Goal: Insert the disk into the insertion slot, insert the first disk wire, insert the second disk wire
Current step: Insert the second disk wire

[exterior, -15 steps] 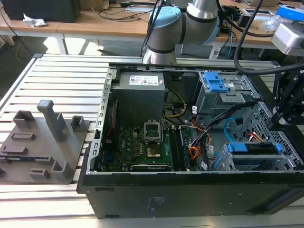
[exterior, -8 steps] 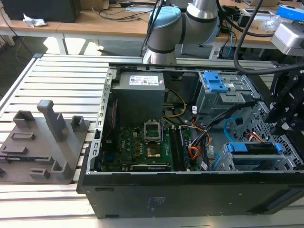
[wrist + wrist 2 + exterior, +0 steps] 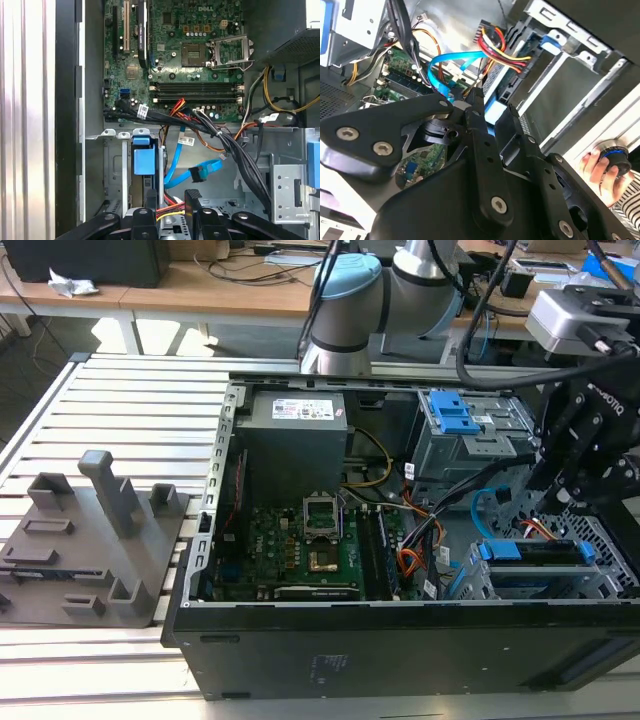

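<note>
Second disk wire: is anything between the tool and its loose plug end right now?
No. In the first wrist view the orange-red wires lie to the side, not between the tool and the plug of the light blue cable. The black cable bundle passes beside the plug, not across that path.

Likely a robotics lab: an open computer case (image 3: 400,570) on a slatted aluminium table (image 3: 130,410), wooden workbenches (image 3: 200,285) behind.

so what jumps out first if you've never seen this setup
An opened computer case lies on its side with its green motherboard exposed. At the exterior view's right the black gripper hangs over the drive cage, above the blue-framed disk. A light blue cable loops loose among orange-red wires.
</note>
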You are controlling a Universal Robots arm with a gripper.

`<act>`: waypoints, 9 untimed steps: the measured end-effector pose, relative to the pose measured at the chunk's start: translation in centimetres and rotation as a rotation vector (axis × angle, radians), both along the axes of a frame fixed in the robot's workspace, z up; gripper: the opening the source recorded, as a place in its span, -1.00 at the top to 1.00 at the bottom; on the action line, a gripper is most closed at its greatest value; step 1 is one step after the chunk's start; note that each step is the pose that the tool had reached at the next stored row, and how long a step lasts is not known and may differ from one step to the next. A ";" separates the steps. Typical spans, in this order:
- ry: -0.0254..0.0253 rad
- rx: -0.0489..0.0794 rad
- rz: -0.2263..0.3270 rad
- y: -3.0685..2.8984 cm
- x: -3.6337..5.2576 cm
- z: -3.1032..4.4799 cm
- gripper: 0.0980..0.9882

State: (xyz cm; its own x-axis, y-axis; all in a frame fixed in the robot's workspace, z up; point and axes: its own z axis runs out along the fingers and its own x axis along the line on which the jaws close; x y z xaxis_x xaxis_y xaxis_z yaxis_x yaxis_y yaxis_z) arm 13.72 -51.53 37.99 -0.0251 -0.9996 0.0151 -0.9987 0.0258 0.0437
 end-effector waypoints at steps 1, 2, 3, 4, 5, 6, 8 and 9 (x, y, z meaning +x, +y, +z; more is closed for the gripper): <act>-0.0001 0.000 0.004 0.35 -0.43 -0.17 0.41; -0.0001 0.000 0.007 0.59 -0.72 -0.31 0.41; -0.0002 0.000 0.010 0.80 -0.99 -0.45 0.41; -0.0003 0.000 0.013 0.97 -1.18 -0.55 0.41; -0.0004 0.000 0.015 1.09 -1.31 -0.62 0.41; -0.0004 0.001 0.017 1.26 -1.44 -0.72 0.41; -0.0004 0.001 0.024 1.65 -1.69 -0.92 0.41; -0.0005 0.002 0.030 1.92 -1.82 -1.06 0.41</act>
State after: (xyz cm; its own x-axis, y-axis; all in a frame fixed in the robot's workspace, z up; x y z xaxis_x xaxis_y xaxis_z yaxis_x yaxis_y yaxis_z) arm 11.91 -49.61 36.93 0.0050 -0.9999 0.0135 -0.9991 -0.0044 0.0432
